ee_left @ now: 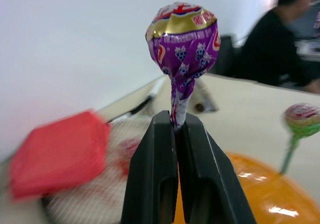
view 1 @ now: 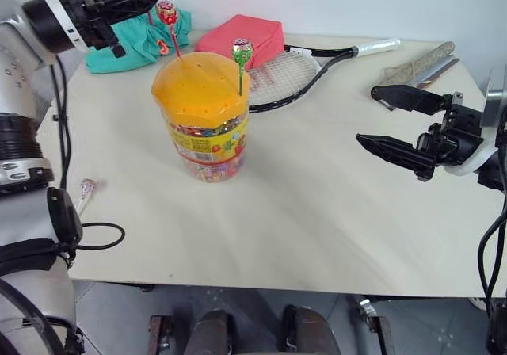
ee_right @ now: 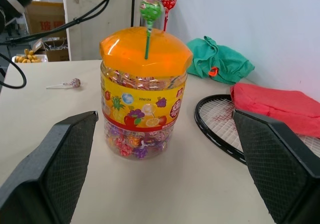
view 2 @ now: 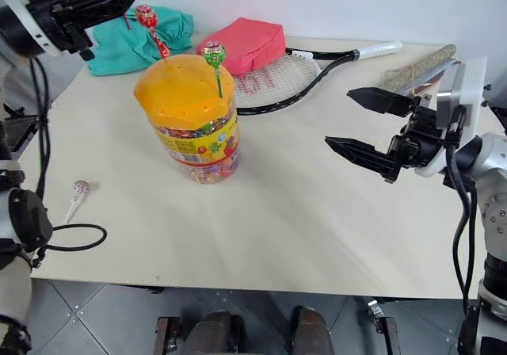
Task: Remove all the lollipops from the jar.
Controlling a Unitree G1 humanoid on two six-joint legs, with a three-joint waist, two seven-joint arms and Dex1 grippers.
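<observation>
The jar (view 1: 207, 125), clear with an orange holed lid and a yellow label, stands left of the table's middle. A red lollipop (view 1: 166, 12) and a green lollipop (view 1: 242, 51) stick up out of its lid. My left gripper (ee_left: 176, 121) is raised behind and to the left of the jar, shut on the stick of a purple lollipop (ee_left: 182, 39). A pink-silver lollipop (view 1: 85, 187) lies on the table near the left edge. My right gripper (view 1: 367, 116) hovers open to the right of the jar, facing it, with nothing between its fingers.
Behind the jar lie a racket (view 1: 285, 74), a red pouch (view 1: 242, 38) and a teal cloth (view 1: 135, 38). A rolled bundle (view 1: 416, 66) rests at the back right. A black cable (view 1: 103, 236) loops by the left edge. A person (ee_left: 285, 39) sits far behind.
</observation>
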